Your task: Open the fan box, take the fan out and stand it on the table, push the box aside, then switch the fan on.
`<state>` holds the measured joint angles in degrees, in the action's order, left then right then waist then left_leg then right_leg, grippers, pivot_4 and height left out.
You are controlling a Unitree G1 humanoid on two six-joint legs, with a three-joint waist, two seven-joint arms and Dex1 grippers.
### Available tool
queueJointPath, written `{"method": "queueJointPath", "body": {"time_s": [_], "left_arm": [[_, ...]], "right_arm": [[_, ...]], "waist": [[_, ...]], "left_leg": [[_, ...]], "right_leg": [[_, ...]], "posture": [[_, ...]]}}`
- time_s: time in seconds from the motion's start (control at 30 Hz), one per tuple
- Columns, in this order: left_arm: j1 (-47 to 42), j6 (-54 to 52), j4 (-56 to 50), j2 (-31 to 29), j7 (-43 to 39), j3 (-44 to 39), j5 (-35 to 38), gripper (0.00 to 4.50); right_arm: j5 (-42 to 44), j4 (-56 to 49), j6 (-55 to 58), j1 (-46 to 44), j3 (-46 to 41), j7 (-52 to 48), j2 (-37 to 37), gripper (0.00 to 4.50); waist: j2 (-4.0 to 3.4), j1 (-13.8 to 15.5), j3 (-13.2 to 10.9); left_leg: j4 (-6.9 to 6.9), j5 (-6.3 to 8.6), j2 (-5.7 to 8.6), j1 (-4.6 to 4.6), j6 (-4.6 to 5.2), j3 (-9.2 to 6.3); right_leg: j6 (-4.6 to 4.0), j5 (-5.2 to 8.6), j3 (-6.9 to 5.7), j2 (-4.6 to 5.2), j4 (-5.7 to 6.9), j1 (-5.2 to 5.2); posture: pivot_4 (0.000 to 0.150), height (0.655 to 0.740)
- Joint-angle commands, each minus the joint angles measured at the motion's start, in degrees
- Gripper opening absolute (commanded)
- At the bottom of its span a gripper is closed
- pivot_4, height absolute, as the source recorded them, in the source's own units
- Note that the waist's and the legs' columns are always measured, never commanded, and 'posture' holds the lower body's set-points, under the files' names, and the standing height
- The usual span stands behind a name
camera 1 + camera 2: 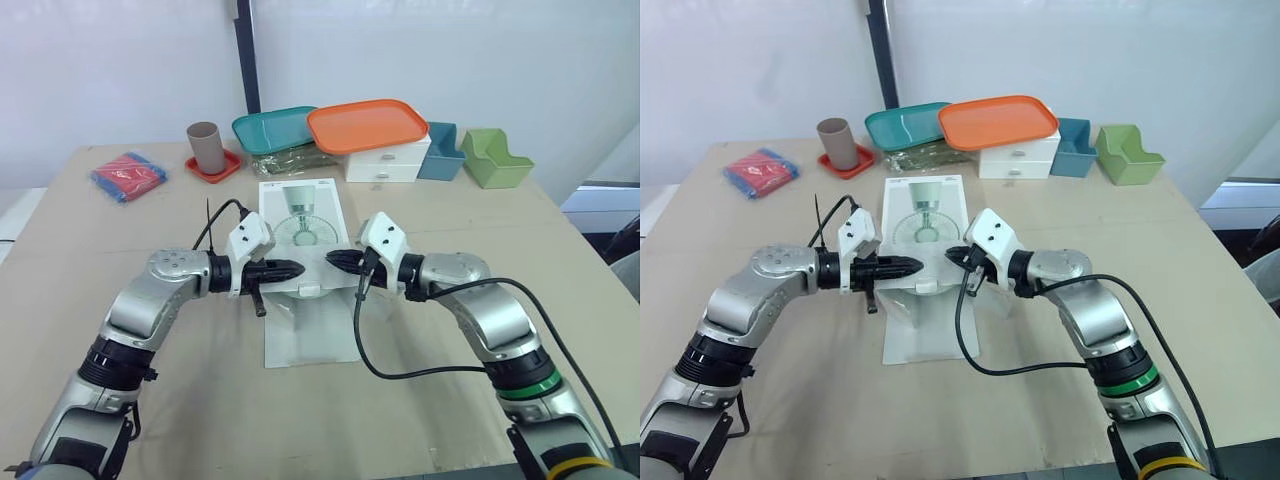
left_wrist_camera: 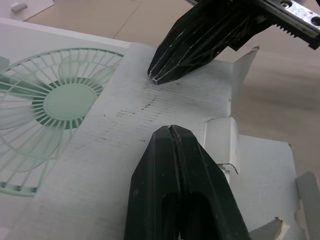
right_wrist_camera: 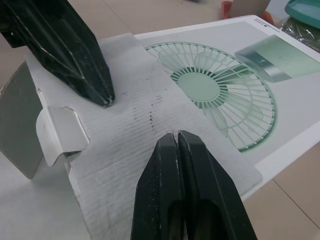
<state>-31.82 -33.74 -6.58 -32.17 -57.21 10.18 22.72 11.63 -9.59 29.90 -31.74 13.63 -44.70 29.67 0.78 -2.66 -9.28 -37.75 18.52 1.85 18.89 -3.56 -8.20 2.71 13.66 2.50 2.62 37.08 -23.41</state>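
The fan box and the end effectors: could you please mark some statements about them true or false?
1. The fan box lies flat on the table. True.
2. The orange tray rests on the white drawer unit. True.
3. The left end effector is wide open. False: its fingers are shut.
4. The right end effector grips the orange tray. False: it is shut, holding nothing, over the box's near end.

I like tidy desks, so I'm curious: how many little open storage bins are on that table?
2. A blue bin stands at the back of the table, beside the white drawer unit; a green bin stands just right of it. None seems hidden.
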Motion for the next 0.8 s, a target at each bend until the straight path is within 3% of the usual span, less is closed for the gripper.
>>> {"method": "queueJointPath", "body": {"time_s": [0.03, 0.17, 0.53, 0.8], "left_arm": [[-0.2, -1.0, -4.4, -1.9, -2.8, -3.0, 3.6, 0.00], [1.4, -3.0, -9.5, -4.7, -6.1, -1.0, 5.6, 0.00], [2.6, -0.6, -10.6, -6.0, -4.4, 5.7, -2.5, 0.00], [3.0, -4.4, -13.1, -10.4, -8.6, 4.6, 0.2, 0.00]], "right_arm": [[-0.9, 0.7, 0.2, 0.1, 0.2, 0.1, -0.2, 0.08], [-1.0, 0.7, 0.0, 0.1, 0.0, 0.1, -0.4, 0.08], [-0.9, -0.8, 0.8, 1.0, -0.2, 0.7, -0.7, 0.08], [-0.7, -1.5, 1.3, 1.4, -0.1, 1.0, -0.7, 0.08]], "waist": [[0.00, 0.0, 0.0], [0.00, 0.0, 0.0], [0.00, 0.0, 0.0], [0.00, 0.0, 0.0]], "left_leg": [[0.00, 0.00, 0.00, 0.00, 0.00, 0.00], [0.00, 0.00, 0.00, 0.01, 0.00, -0.01], [-0.01, 0.03, -0.01, 0.00, 0.06, 0.01], [-0.01, 0.05, -0.02, 0.01, 0.09, 0.01]], "right_leg": [[0.00, 0.00, 0.00, 0.00, 0.00, 0.00], [0.00, 0.00, 0.00, 0.01, 0.00, 0.00], [0.01, -0.01, 0.02, -0.04, -0.01, 0.01], [0.01, -0.01, 0.03, -0.05, -0.01, 0.01]], "posture": [[0.150, 0.7400], [0.150, 0.7400], [0.150, 0.7400], [0.150, 0.7400]]}}
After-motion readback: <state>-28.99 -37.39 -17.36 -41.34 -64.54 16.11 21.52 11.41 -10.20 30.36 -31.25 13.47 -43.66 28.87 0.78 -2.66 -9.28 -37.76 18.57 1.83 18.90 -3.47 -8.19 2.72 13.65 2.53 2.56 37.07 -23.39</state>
